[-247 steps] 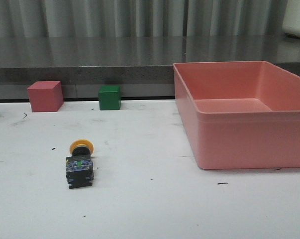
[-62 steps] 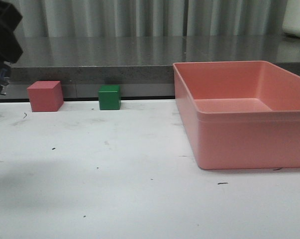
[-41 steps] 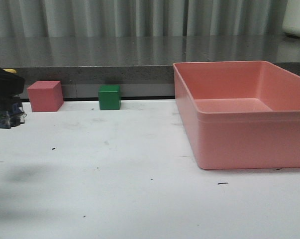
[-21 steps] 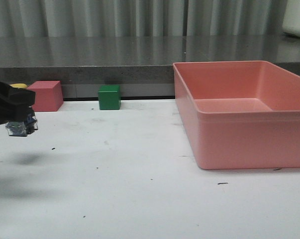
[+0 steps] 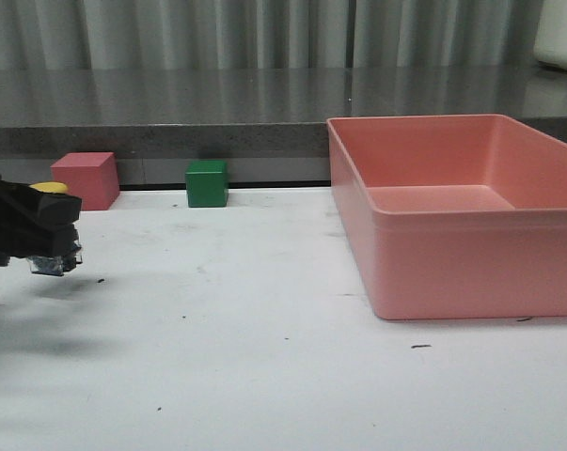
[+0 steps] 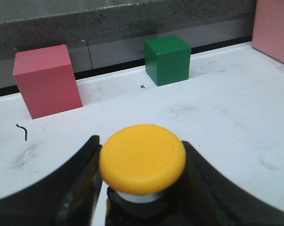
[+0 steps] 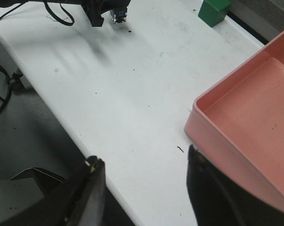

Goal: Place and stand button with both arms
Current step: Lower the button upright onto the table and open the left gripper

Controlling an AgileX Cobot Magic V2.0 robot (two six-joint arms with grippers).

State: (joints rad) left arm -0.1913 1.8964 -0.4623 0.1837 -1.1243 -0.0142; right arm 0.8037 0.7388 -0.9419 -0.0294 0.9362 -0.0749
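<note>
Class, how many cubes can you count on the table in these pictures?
2: a pink cube at the far left edge, and a green cube to its right. Others may lie out of view.

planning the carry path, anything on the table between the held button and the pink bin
Nothing stands there: in the front view, bare white table runs from the button to the pink bin, only small dark specks.

No writing, label, brand, number or sign can be read anywhere here. The yellow cap of the button (image 6: 142, 157) between the left gripper's (image 6: 141, 188) fingers (image 6: 80, 176) is plain, and the faces of the green cube (image 6: 168, 59), the red cube (image 6: 46, 79) and the pink bin (image 5: 471, 211) are bare.
</note>
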